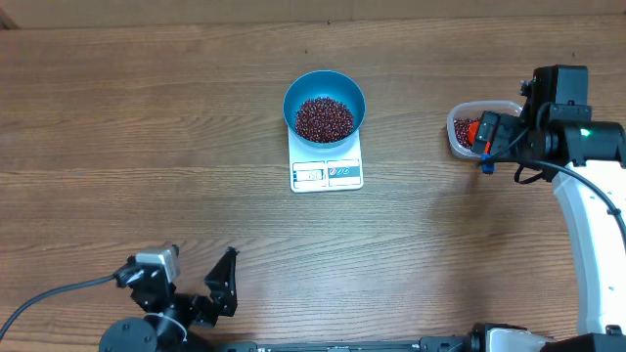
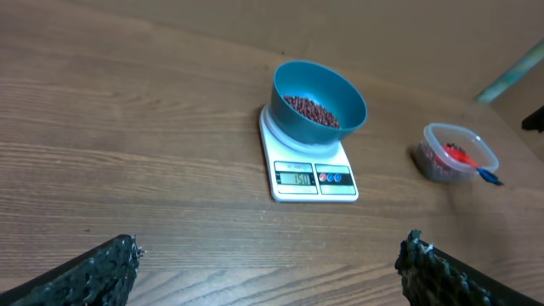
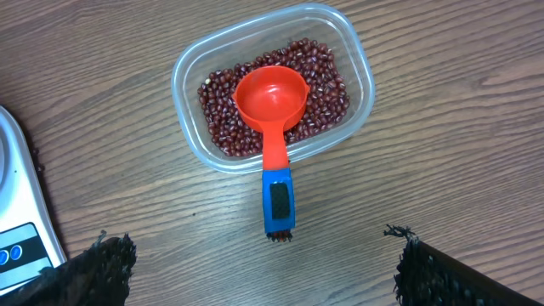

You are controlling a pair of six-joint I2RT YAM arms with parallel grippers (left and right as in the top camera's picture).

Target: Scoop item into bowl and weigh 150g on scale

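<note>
The blue bowl (image 1: 325, 90) stands on the white scale (image 1: 327, 174) at the table's middle, with a heap of dark red beans (image 1: 325, 118) inside. The left wrist view shows the bowl (image 2: 319, 106), the scale (image 2: 306, 174) and its lit display, whose digits are too small to read. A clear tub (image 3: 272, 89) at the right holds more beans (image 3: 327, 81). A red scoop with a blue handle (image 3: 274, 110) lies in the tub, handle over its rim. My right gripper (image 3: 259, 255) hangs open above the handle's end, holding nothing. My left gripper (image 2: 270, 251) is open at the near left edge, far from the scale.
The right arm (image 1: 587, 196) reaches in from the right edge over the tub (image 1: 465, 122). The left arm's base and cable (image 1: 59, 293) sit at the front left corner. Bare wood surrounds the scale.
</note>
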